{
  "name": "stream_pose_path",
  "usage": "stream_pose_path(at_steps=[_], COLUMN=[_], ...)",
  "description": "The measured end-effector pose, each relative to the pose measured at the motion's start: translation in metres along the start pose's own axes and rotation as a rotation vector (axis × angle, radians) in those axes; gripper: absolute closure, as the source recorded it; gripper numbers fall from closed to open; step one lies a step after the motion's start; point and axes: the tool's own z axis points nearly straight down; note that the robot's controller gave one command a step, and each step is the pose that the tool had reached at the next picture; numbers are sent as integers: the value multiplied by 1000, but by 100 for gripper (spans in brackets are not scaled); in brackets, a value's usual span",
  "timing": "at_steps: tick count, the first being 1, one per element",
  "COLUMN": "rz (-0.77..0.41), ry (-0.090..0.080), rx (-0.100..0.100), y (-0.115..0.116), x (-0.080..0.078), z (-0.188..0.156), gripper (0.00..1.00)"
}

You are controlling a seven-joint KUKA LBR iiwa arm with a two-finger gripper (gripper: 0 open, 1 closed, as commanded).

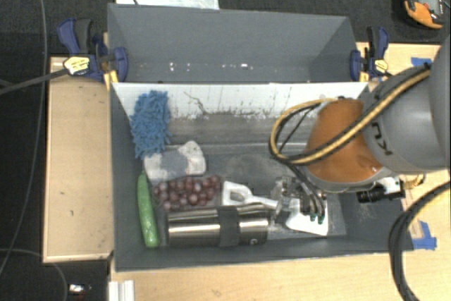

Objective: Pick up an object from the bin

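Right, from the camera view I have the gripper low in the front right part of the bin, directly above a flat white piece with a green edge that lies on the floor there. I cannot tell whether the claw is wide or narrow; the orange wrist cover and the dark hardware under it hide that, and I see nothing clearly held.

If this flat piece is the target, I'd judge it awkward: it lies flush on the metal, so I would come straight down with the claw spread across its narrow side and close only once touching the floor. The steel cylinder with a black band ends just beside the gripper on its left, and a small white plastic part sits near that; I'd avoid nudging either, since the cylinder looks likely to roll.

The floor is smooth grey metal, probably slippery. There is open room behind the gripper, mid-bin. The purple grapes, green cucumber-like stick, grey-white lump and blue fuzzy cloth are crowded to the left, well apart.
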Motion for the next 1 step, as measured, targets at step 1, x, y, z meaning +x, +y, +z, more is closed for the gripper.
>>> stream_pose_path(at_steps=[1], rz=[1], ry=[0], rx=[0], y=[0], x=[0], z=[0], gripper=[100])
